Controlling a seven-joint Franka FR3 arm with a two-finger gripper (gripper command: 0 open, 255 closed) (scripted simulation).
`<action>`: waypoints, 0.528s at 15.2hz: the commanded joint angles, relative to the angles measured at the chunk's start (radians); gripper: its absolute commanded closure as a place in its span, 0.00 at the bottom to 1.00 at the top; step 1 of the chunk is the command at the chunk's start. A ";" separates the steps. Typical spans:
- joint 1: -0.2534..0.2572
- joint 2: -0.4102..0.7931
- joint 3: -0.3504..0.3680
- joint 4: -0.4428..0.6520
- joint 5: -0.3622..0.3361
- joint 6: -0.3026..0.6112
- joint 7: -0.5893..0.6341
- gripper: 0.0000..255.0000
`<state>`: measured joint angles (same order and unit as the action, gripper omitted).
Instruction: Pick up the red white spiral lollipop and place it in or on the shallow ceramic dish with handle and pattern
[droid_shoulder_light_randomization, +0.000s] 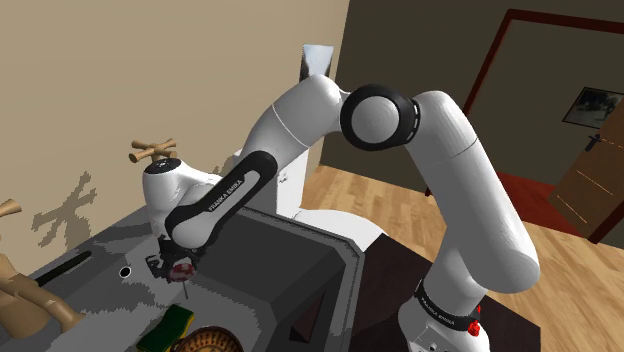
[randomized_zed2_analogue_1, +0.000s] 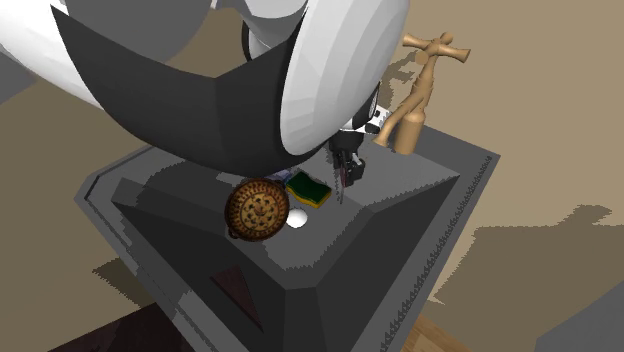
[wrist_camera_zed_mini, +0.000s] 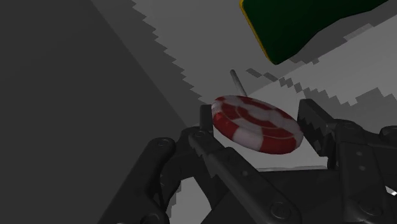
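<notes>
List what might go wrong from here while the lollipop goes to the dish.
1. The gripper clasps the lollipop only by the rim of its round disc, so it may swivel or slip out during the carry.
2. The sponge lies between the gripper and the dish. On a low path, the lollipop's stick may catch on it.

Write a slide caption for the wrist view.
Gripper clasping the red-and-white spiral lollipop against a grey surface, with a dark green, yellow-edged sponge beyond its stick.
</notes>
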<state>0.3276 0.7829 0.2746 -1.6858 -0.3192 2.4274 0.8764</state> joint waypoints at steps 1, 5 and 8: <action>-0.002 -0.003 -0.002 0.000 0.000 -0.001 0.002 1.00; -0.007 -0.034 0.004 -0.016 0.009 -0.016 -0.003 1.00; -0.002 -0.066 0.000 -0.023 0.031 -0.037 -0.016 1.00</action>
<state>0.3285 0.7710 0.2758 -1.6975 -0.2956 2.3921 0.8099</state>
